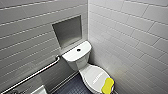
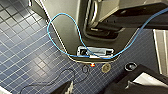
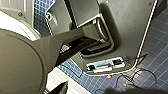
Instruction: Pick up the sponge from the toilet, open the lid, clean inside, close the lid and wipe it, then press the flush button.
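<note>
Sponge (image 1: pixel 107 85): lies on the front edge of the lid (image 1: pixel 93 76), seemingly placed for an easy first pick.
Lid: shut over the toilet (image 1: pixel 75 58).
Flush button (image 1: pixel 78 50): centre of the tank top.
My left gripper (image 2: pixel 91 87) and right gripper (image 3: pixel 91 90): hang low over the blue-tiled floor (image 2: pixel 25 50). Wide or narrow, I cannot tell.

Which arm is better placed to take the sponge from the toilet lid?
Probably the right: the sponge lies at the near edge of the lid, right of the head view's centre, on that arm's side.
</note>
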Controlling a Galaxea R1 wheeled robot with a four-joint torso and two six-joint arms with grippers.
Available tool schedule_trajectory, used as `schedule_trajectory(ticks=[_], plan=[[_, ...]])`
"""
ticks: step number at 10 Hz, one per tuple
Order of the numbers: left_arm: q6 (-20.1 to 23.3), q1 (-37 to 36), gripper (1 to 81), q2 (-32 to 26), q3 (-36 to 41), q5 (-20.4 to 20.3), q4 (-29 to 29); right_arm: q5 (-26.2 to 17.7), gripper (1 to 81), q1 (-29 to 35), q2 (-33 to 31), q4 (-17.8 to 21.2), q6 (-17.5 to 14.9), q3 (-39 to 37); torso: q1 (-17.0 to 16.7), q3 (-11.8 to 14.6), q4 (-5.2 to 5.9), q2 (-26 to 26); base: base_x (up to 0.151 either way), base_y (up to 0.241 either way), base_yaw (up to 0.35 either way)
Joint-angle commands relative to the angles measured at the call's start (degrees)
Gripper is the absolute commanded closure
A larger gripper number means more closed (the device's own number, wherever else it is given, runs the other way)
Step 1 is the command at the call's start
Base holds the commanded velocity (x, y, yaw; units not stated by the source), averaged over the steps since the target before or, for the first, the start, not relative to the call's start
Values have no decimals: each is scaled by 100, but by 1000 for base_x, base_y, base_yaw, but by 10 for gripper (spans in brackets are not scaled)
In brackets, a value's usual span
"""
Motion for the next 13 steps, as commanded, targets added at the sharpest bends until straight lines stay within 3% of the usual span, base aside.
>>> schedule_trajectory(ticks=[1, 6, 10, 13], plan=[[14, 124, 10, -77, 54, 458, 39, 121, 10, 473, -1241, 55, 337, 1162, 354, 0, 0, -547, 0, 0, 0], [6, 211, 10, -6, 46, 555, 12, 156, 10, 1308, -1671, 64, 1022, 951, 1034, 0, 0, -1637, 0, 0, 0], [-3, 378, 10, 134, -296, 520, -14, 156, 10, 1853, -1777, 64, 1585, 653, 1560, -601, 0, -2487, 0, 0, 0], [6, 440, 10, 275, -473, 538, 12, 130, 10, 2178, -1812, 64, 1814, 503, 1961, -1238, 0, -3121, 0, 0, 0]])
